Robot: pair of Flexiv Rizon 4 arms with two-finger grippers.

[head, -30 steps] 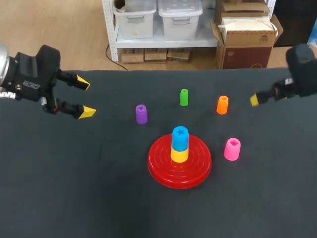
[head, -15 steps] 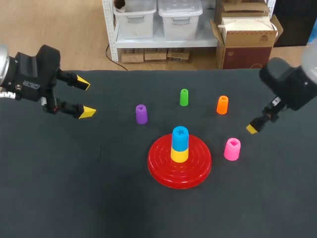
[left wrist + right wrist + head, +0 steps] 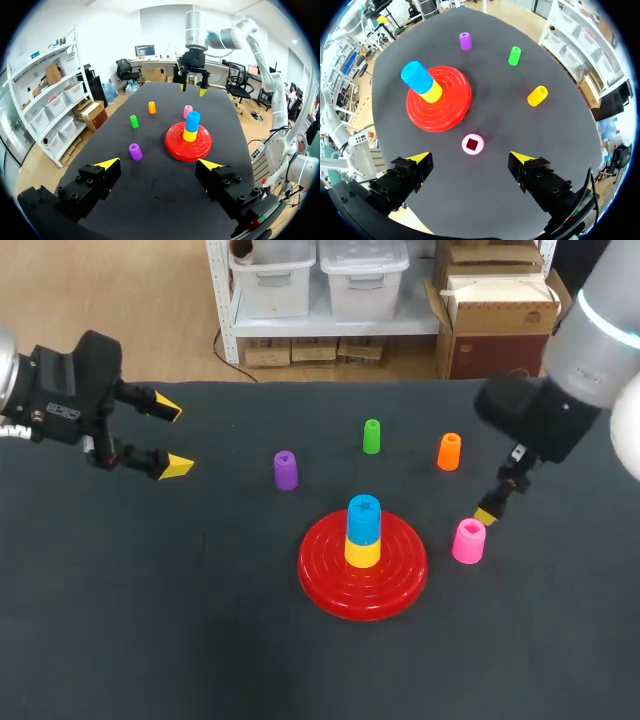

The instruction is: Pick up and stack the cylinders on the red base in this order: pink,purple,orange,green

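Wide open and holding nothing, the left gripper (image 3: 172,437) hangs over the far left of the surface (image 3: 150,620), well apart from every cylinder. I judge it is kept out there so the other arm can work without crowding. Next along, the purple cylinder (image 3: 285,470) stands upright on its own, and the green cylinder (image 3: 371,436) stands upright further back. Both look set apart so that fingers can come down on either side of them. The red base (image 3: 330,585) sits near the middle and already carries a yellow cylinder (image 3: 362,552) with a blue cylinder (image 3: 364,517) on top, so the pink one would go onto that blue top. The orange cylinder (image 3: 449,451) stands upright behind and to the right of the base. The pink cylinder (image 3: 468,541) is upright just beside the base's right rim, touching nothing. The right gripper (image 3: 470,159) is over it, fingers spread wide and gripping nothing. In the wrist view the cylinder lies just ahead of the gap between them, which suggests it is lining up for the first pick. The surface is a dark, flat cloth, and there is room around the pink cylinder for both fingers.
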